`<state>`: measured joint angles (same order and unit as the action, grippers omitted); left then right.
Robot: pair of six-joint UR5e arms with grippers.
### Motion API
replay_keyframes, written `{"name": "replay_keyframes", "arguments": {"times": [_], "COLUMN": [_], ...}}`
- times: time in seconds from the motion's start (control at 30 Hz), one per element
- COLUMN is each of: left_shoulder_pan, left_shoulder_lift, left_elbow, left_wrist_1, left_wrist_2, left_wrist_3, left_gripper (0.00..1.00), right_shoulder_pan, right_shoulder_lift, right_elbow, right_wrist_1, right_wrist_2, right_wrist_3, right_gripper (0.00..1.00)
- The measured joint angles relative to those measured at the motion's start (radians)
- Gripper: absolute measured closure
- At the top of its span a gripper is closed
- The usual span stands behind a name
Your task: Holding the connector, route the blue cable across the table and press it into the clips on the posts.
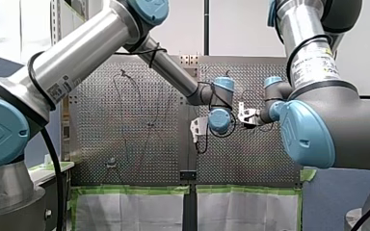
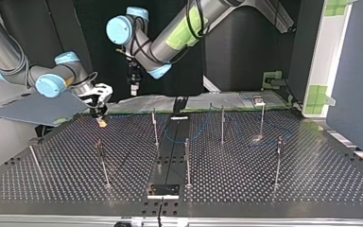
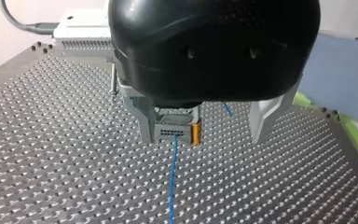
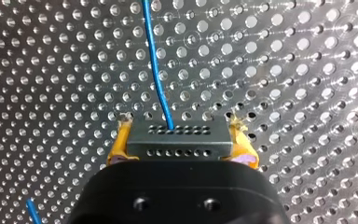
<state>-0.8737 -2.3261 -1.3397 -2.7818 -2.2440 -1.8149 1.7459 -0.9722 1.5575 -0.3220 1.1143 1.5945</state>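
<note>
My right gripper (image 4: 177, 136) is shut on the grey connector (image 4: 177, 140), its yellow pads (image 4: 117, 147) pressing on both ends. The blue cable (image 4: 156, 70) leaves the connector and runs away over the perforated table. In the top view my right gripper (image 2: 101, 119) hangs low over the table at the far left. My left gripper (image 2: 133, 90) hovers higher, just beside it. In the left wrist view my left gripper (image 3: 205, 140) is open, with metal fingers (image 3: 142, 123) wide apart. The connector (image 3: 173, 130) and cable (image 3: 172, 182) show beyond them.
Several thin upright posts (image 2: 155, 127) (image 2: 222, 124) (image 2: 187, 161) stand across the table, with blue cable (image 2: 196, 137) lying slack among them. A black plate (image 2: 163, 190) sits on the middle seam near the camera. Green-taped white sheets (image 1: 130, 209) hang along the table's edge.
</note>
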Motion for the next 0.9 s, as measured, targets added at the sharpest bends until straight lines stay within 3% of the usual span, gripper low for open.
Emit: {"name": "replay_keyframes", "arguments": {"times": [0.43,0.67,0.9], "left_shoulder_pan": [0.001,0.015,0.011], "left_shoulder_lift": [-0.079,-0.140,-0.204], "left_elbow": [0.112,0.173,0.238], "left_wrist_1": [-0.073,-0.122,-0.099], "left_wrist_2": [-0.112,-0.173,-0.211], "left_wrist_3": [0.024,0.032,0.036], "left_gripper": [0.00,0.00,0.00], "right_shoulder_pan": [-0.021,-0.027,-0.032], "right_shoulder_lift": [-0.001,-0.001,-0.001], "right_elbow": [0.005,0.005,0.005], "right_wrist_1": [0.002,0.001,0.002], "right_wrist_2": [-0.102,-0.113,-0.114], "right_wrist_3": [0.001,0.003,0.006], "right_gripper": [1.00,1.00,1.00]}}
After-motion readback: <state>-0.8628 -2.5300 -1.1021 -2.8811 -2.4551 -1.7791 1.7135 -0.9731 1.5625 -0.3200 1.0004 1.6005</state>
